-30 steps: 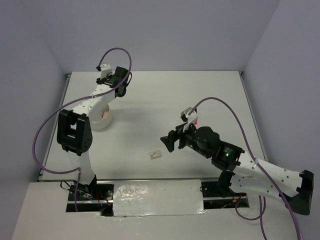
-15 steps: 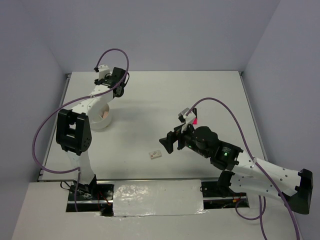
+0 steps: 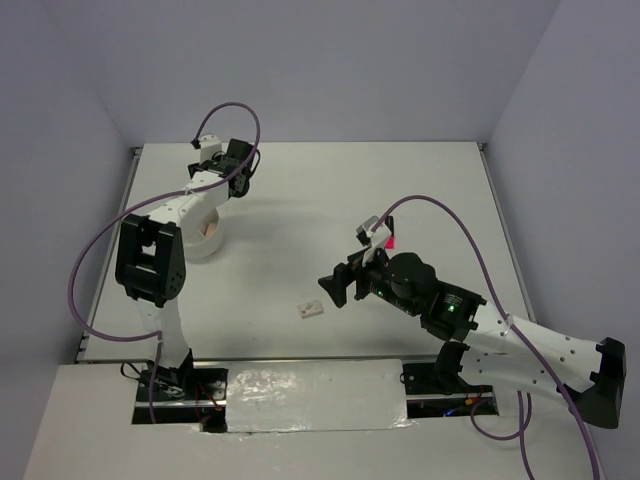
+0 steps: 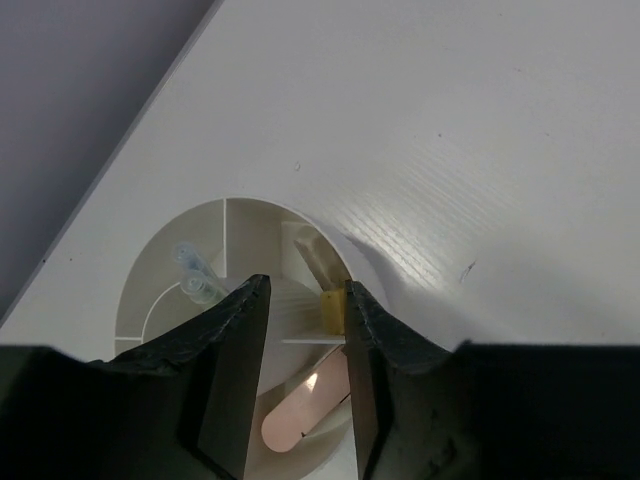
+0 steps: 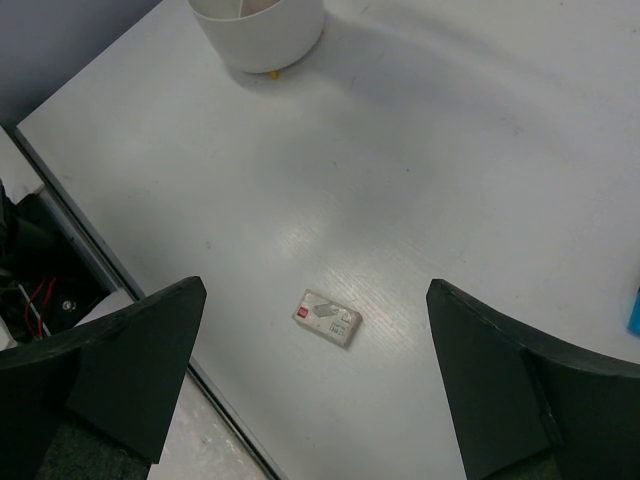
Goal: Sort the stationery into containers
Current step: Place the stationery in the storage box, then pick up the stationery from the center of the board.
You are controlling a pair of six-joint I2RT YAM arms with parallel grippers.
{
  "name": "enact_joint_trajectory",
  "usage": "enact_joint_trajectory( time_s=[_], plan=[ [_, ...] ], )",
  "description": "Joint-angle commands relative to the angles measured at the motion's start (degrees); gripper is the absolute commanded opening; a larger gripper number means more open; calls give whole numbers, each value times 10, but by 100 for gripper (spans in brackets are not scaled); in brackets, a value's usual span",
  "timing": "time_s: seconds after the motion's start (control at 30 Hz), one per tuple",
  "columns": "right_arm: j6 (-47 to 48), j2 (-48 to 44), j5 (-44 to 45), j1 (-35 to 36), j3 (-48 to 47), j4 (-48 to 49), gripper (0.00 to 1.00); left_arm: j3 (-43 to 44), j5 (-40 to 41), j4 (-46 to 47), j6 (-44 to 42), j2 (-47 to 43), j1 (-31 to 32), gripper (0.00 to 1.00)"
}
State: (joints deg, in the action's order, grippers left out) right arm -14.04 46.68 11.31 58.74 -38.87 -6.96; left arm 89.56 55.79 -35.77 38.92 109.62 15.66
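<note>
- Wide open and empty: right gripper, hovering above the white table, no contact.
- Target: small white rectangular eraser with a red label, flat on the table directly below that gripper, centred between its fingers.
- The eraser's long axis runs nearly finger to finger, slightly skewed. My read: closing as-is pinches it end to end; a wrist turn would take the short side.
- The right arm is far nearer. It is stretched forward-left, wrist pitched down.
- Drop point: round white plastic tub with dividers, well left of that gripper, slightly ahead.
- Over the tub: left gripper, narrow gap, nothing held, pointing down. A pink eraser and a yellow-green pen lie below its tips.
</note>
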Motion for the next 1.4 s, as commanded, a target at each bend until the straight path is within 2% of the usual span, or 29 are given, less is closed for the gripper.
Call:
enact_joint_trajectory(
  time_s=[0.0,0.03,0.17,0.27,0.3,0.37,0.4,0.5,0.63,0.67,0.73,0.77,0.8,0.83,0.87,1.07,1.17,1.3,1.33,1.37],
  plan=[
    [7,-6,-1,3,4,11,100,-5,11,6,-3,-9,-4,49],
    [7,-7,-2,3,4,11,100,-4,11,5,-3,-11,-5,52],
    [8,-6,-2,3,3,9,100,4,-4,6,-12,-16,-4,55],
    [5,3,2,3,4,10,100,4,-57,28,-30,-36,2,55],
    [3,8,5,4,3,9,100,3,-98,60,-42,-44,15,56],
    [-7,34,17,3,-2,4,100,10,-127,82,-66,-61,33,65],
    [-13,46,22,3,-8,-2,100,24,-144,69,-67,-61,49,71],
    [-46,100,44,3,-33,-37,100,96,-171,43,-81,-65,73,80],
    [-84,130,47,4,-41,-48,100,98,-246,39,-92,-120,77,88],
    [-92,131,54,5,-40,-49,100,87,-262,39,-94,-159,77,92],
    [-115,136,66,4,-42,-56,100,30,-322,56,-104,-211,77,95],
    [-122,141,71,4,-44,-67,100,-1,-346,70,-109,-273,77,99],
    [-139,157,77,3,-51,-75,100,-70,-385,98,-113,-307,76,99],
    [-145,168,77,3,-56,-90,100,-100,-400,101,-113,-341,75,99],
    [-150,178,77,5,-60,-95,100,-153,-409,100,-116,-407,72,99],
    [-169,228,36,20,-61,-72,100,-256,-399,5,-178,-619,64,99],
    [-135,258,36,23,-73,-85,100,-327,-434,24,-211,-713,63,99],
    [-29,285,49,22,-124,-146,100,-411,-432,51,-183,-790,62,99],
    [5,288,28,22,-133,-154,99,-430,-430,61,-177,-801,63,99],
    [43,295,-41,23,-139,-161,99,-447,-430,70,-172,-810,63,99]
  ],
)
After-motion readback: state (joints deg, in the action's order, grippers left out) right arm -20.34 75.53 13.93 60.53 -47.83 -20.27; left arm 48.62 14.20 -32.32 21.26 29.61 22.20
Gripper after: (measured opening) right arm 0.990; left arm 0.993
